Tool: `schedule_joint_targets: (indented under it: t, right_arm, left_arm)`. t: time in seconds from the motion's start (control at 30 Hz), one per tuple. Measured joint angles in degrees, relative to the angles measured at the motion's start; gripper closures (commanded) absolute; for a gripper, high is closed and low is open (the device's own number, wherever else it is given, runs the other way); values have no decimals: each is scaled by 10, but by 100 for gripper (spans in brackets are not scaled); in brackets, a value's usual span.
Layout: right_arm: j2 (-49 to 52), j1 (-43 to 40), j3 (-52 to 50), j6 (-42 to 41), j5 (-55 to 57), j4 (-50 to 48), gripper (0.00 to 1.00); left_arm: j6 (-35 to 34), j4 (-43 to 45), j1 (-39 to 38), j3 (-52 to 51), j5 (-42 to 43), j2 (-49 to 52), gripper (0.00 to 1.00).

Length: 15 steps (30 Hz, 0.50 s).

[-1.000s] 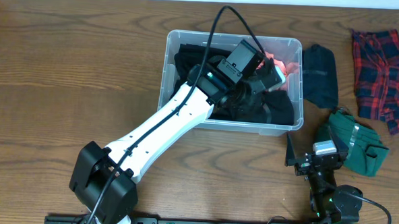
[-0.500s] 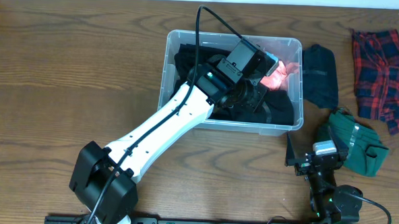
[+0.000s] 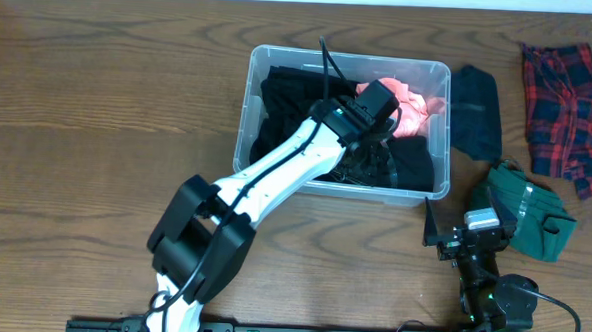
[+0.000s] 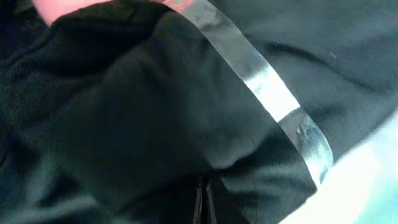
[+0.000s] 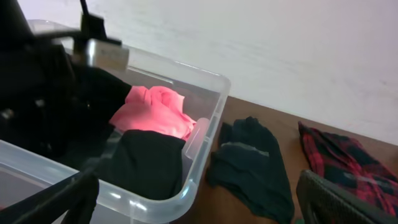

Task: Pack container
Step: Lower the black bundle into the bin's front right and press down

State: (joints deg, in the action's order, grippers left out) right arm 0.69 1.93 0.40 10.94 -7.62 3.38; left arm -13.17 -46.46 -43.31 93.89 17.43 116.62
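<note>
Nearest me, the right tool (image 5: pixel 196 186) is held level well above the table with its fingers spread wide and nothing between them, just beside a green cloth (image 3: pixel 534 211). Beyond it sits the container (image 3: pixel 347 54), around the middle of the table, mouth up, long axis running left to right across my view. The left arm reaches into it from my near left, and the left tool (image 4: pixel 203 202) is buried against black fabric by the near wall (its fingers are together). A pink garment (image 3: pixel 414 109) lies at the right end inside. I judge we are mid-pack, tucking a dark piece down. The next move calls for lifting the left arm straight up clear of the rim, then fetching what lies outside: the dark cloth (image 3: pixel 476 112) just beside the right wall, and farther right the red plaid cloth (image 3: pixel 569 103).
</note>
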Motion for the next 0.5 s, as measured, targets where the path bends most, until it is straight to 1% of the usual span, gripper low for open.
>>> schedule_joint_targets:
  t: [0.13,0.3,0.5]
  right_arm:
    - [0,0,0,0,0,0,1]
    - [0,0,0,0,0,0,1]
    - [0,0,0,0,0,0,1]
  left_arm:
    - [-2,5,2,1,2,12,94]
    - [-4,-12,5,27,2,10,94]
    - [-12,-8,5,62,2,-23,94]
